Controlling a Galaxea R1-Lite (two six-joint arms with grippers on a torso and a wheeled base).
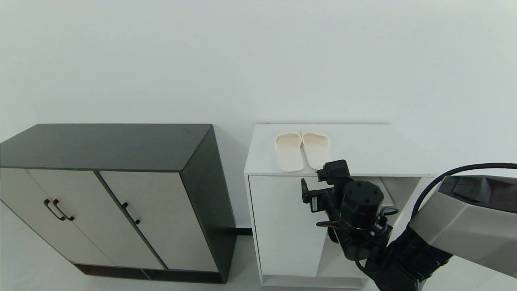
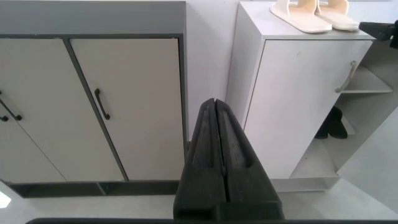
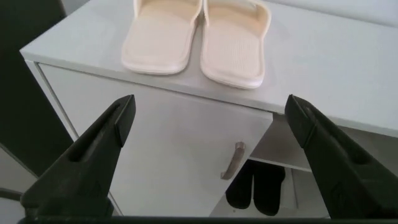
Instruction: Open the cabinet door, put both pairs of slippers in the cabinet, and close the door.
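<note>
In the head view, the white cabinet (image 1: 375, 149) stood at lower centre-right of the frame. Its door (image 1: 282, 226) covered the left part of the front, and the right part showed an open compartment with a shelf. The cream slippers (image 1: 302, 150) lay side by side on the cabinet's top, touching, close to the front edge. The right gripper (image 1: 315, 188) hung in front of the cabinet, just below them. A dark cabinet (image 1: 109, 145) with pale doors, all closed, filled the lower left.

In the left wrist view, the left gripper (image 2: 215, 106) had its fingers pressed together with nothing between them, and it faced the gap between the two cabinets. A pair of black slippers (image 2: 333, 122) stood inside the white cabinet's exposed compartment, beneath a shelf.

In the right wrist view, the right gripper (image 3: 209, 109) had its fingers spread wide and held nothing. The cream pair lay on the top just beyond it, smooth and pale. The black pair stood within the compartment beside the door's handle (image 3: 232, 160).
</note>
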